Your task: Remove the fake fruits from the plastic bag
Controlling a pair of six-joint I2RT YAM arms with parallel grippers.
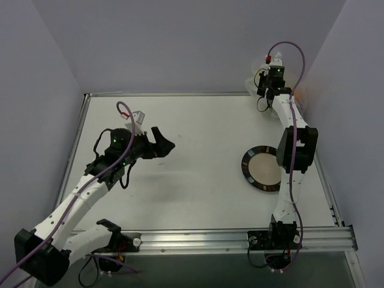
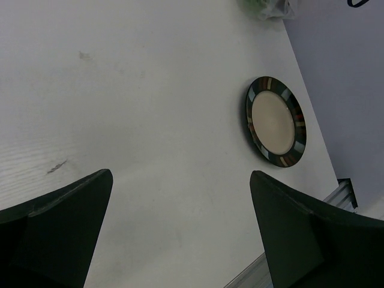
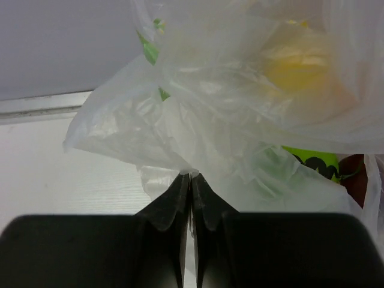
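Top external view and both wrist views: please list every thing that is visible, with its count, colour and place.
clear crinkly plastic bag with green printed marks: one, transparent, at the far right corner.
yellow fake fruit: one, yellow, inside the bag, upper part.
bright green fake fruit: one, green, inside the bag, lower part.
dark red fake fruit: one, dark red, at the bag's right edge; further fruits may be hidden.
round black-rimmed plate with beige centre: one, on the table's right side, beside the right arm.
flat white table: one, white.
left gripper: black, open, over the table's left middle.
right gripper: black, shut on a fold of the bag.
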